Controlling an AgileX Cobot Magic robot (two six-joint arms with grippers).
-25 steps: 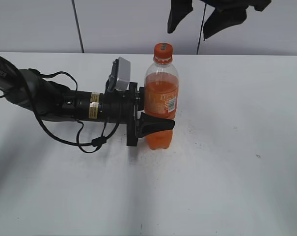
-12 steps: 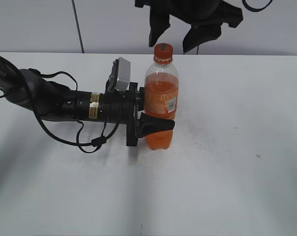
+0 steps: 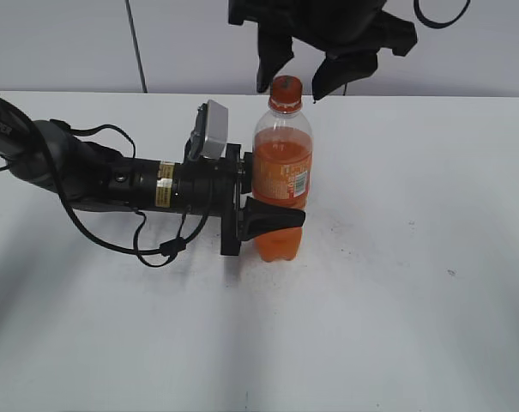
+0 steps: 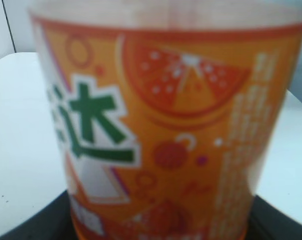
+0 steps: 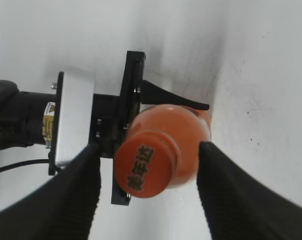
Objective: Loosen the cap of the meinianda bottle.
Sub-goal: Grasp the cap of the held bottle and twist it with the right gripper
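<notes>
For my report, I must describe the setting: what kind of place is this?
Probably a robot test bench, not a home: a bare white table, a plain white wall behind, and only the meinianda bottle between two black robot arms.

The meinianda bottle [image 3: 282, 184] stood upright near the surface's [image 3: 396, 257] middle, filled with orange drink, its orange cap [image 3: 286, 87] screwed on.

Bright, even light across the white bench [image 3: 396, 326], with soft grey shadows pooling at lower left. The left wrist view is blurred, the tall clear plastic orange-drink bottle's label [image 4: 155, 130] too close for focus. The right wrist view is sharp.
</notes>
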